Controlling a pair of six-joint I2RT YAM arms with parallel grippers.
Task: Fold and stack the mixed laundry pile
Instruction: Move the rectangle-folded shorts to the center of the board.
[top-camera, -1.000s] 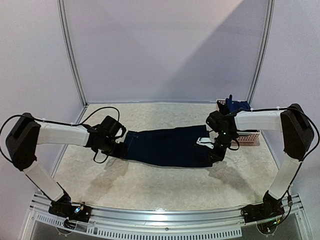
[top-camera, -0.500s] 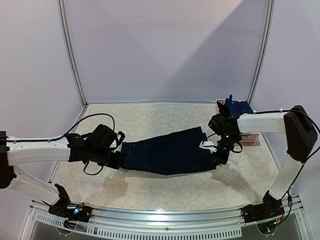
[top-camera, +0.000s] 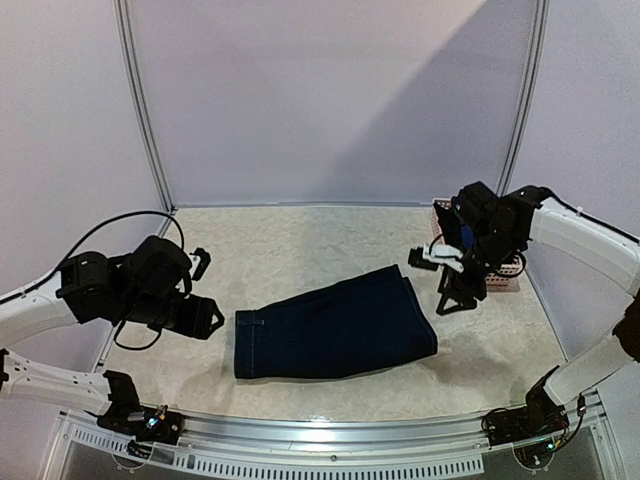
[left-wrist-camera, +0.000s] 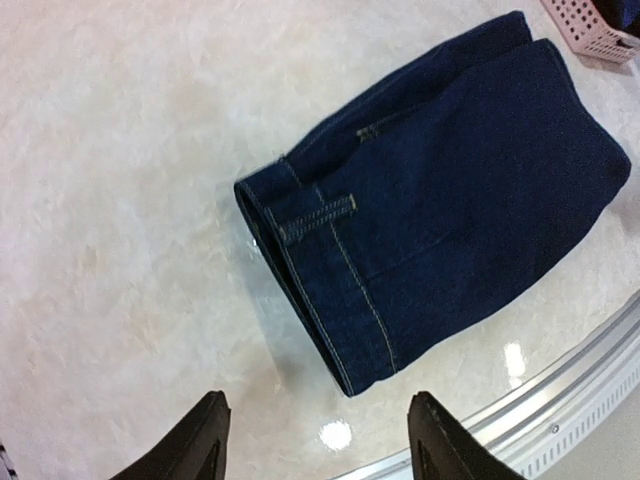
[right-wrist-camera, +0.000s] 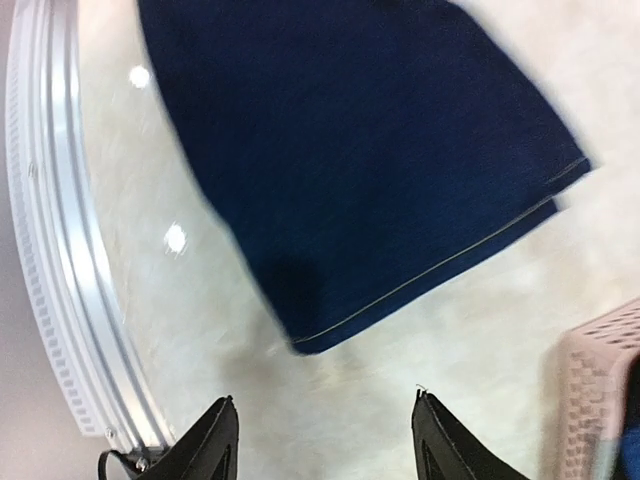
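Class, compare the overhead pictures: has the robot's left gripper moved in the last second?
Yes. The left gripper has let go of the dark navy denim piece and drawn back left and toward the near metal rail.

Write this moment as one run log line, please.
left pincer: open, empty | right pincer: open, empty | denim piece: folded, flat on table, apart from both pincers

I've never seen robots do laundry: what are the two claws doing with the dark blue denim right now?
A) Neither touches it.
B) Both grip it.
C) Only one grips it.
A: the left gripper and right gripper are both open and apart from the denim piece.
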